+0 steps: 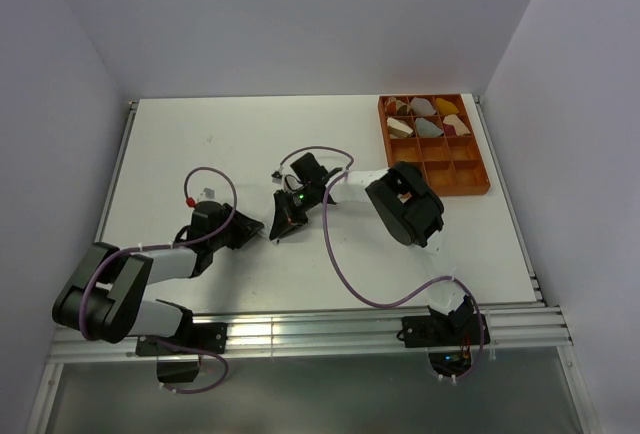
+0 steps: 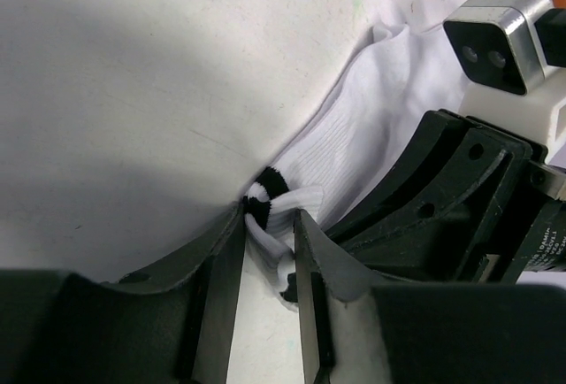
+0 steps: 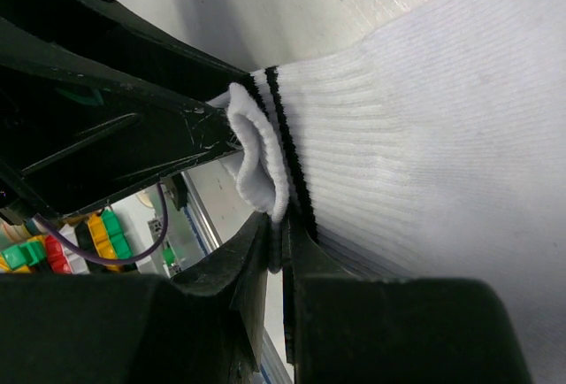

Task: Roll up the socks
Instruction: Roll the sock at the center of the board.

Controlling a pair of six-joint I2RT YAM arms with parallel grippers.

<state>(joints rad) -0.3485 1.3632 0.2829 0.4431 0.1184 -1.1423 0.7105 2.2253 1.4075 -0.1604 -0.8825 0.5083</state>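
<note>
A white sock (image 2: 389, 83) with two black cuff stripes lies flat on the white table. Its ribbed body (image 3: 442, 136) fills the right wrist view. My right gripper (image 3: 281, 244) is shut on the folded-over cuff edge (image 3: 261, 167). My left gripper (image 2: 263, 256) faces it from the other side, with a loose loop of the cuff (image 2: 274, 196) lying between its fingertips (image 2: 305, 251). Its jaws stand a narrow gap apart, and table shows through behind the fabric. From above, the left gripper (image 1: 260, 229) and the right gripper (image 1: 287, 214) meet tip to tip at mid-table, hiding the sock.
An orange compartment tray (image 1: 442, 176) holding several rolled bundles sits at the back right. Purple cables (image 1: 340, 264) loop over the table between the arms. An aluminium rail (image 1: 320, 326) runs along the near edge. Walls close in on the left, back and right.
</note>
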